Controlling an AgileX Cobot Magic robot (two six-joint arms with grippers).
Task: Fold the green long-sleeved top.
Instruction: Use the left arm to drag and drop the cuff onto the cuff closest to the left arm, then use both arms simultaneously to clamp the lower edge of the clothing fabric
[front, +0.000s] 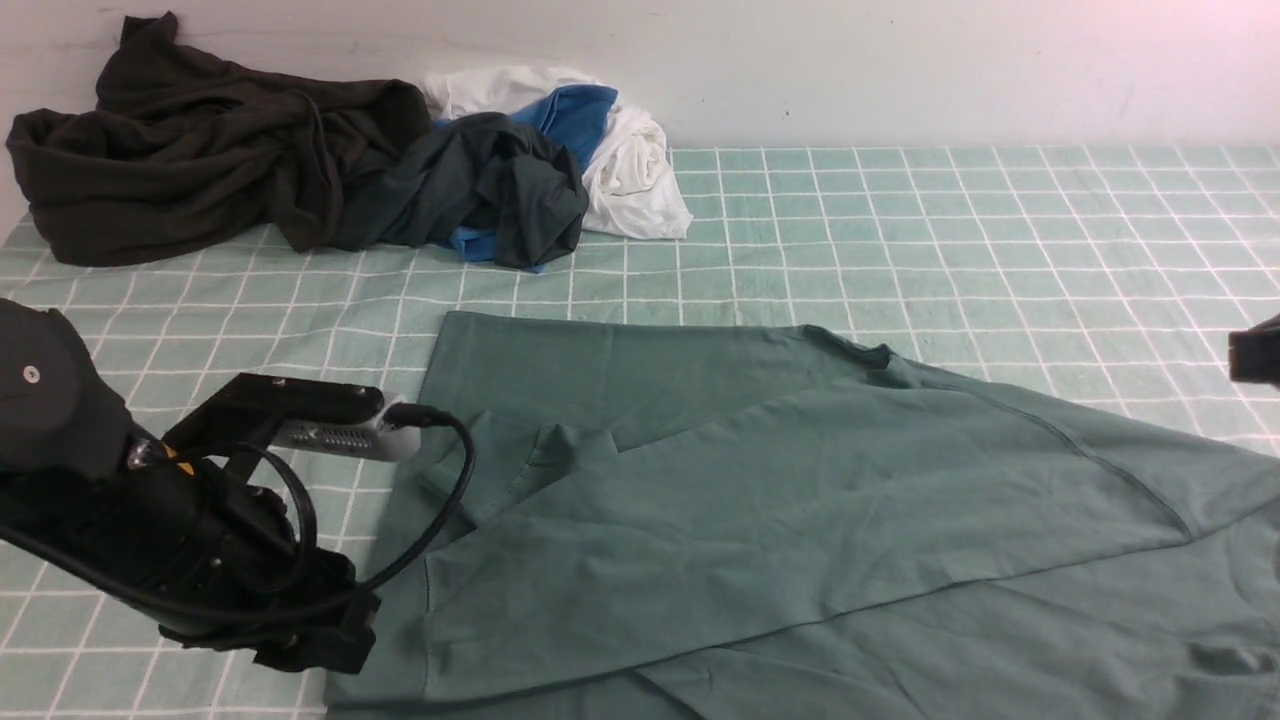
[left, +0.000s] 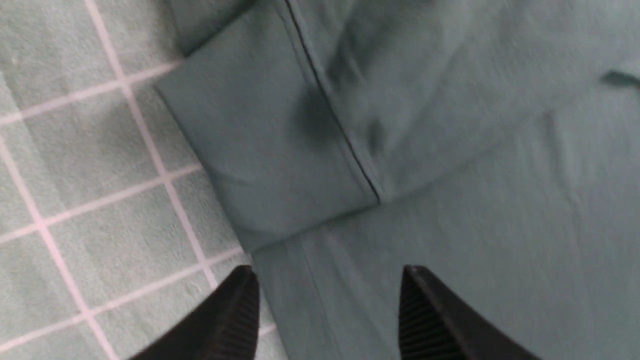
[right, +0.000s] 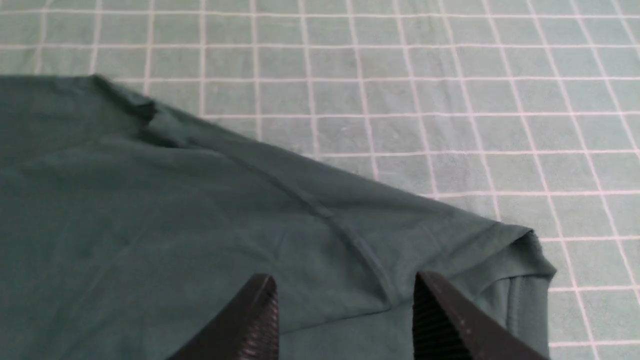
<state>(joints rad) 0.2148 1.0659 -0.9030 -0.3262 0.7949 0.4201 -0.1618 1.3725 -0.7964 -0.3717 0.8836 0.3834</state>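
The green long-sleeved top (front: 760, 480) lies flat on the checked cloth, filling the near middle and right, with a sleeve folded across its body toward the near left. My left gripper (left: 327, 280) is open above the top's near-left edge, just short of the sleeve cuff (left: 265, 160); in the front view the left arm (front: 200, 520) shows, at the near left. My right gripper (right: 345, 287) is open above the top (right: 175, 235) near a shoulder seam. In the front view only a black tip of the right arm (front: 1258, 352) shows at the right edge.
A blackish-brown garment (front: 190, 150), a dark teal-grey garment (front: 480, 190) and white and blue clothes (front: 610, 140) are piled at the far left by the wall. The green checked cloth (front: 1000, 230) covers the table.
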